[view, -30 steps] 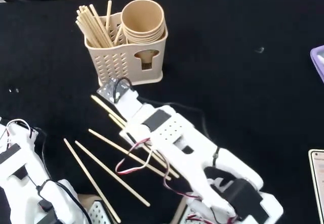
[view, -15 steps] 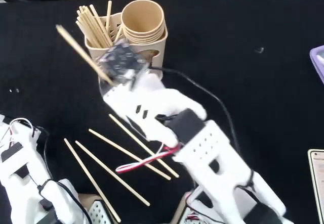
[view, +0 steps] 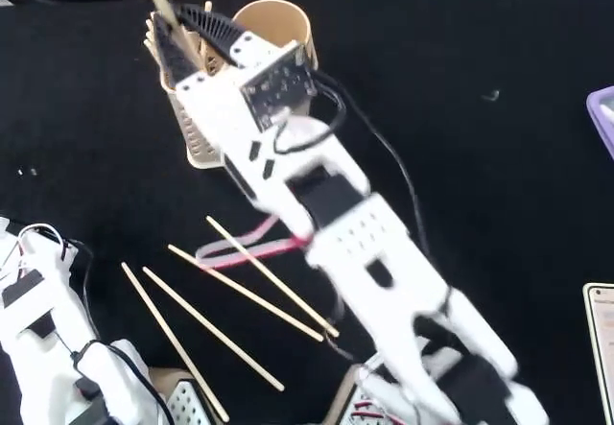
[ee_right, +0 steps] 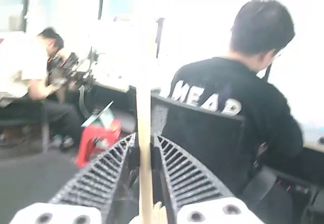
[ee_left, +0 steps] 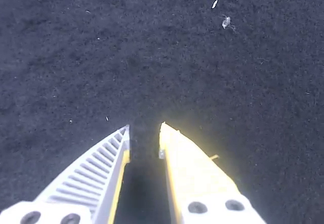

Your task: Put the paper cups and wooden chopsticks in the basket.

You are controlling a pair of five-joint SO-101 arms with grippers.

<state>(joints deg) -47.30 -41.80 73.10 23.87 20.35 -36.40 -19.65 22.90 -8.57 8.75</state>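
Note:
My right gripper [view: 189, 43] is raised over the beige basket [view: 199, 139] at the back left of the table, shut on a wooden chopstick [view: 158, 1] that points up and away. The same chopstick [ee_right: 144, 133] stands upright between the ribbed fingers [ee_right: 178, 172] in the right wrist view. Stacked paper cups [view: 283, 20] sit in the basket, mostly hidden by the arm. Several loose chopsticks [view: 247, 293] lie on the black cloth in front. My left gripper [ee_left: 144, 133] hovers above bare black cloth with its fingertips nearly together and nothing between them.
The left arm's white body [view: 38, 334] sits at the front left corner. A purple object [view: 603, 113] pokes in at the right edge, and a white card [view: 602, 334] lies at the front right. Open black cloth stretches to the right of the basket.
The right arm has lifted a chopstick off the cloth and swung up and back, from in front of the basket to above it. The left arm has stayed still.

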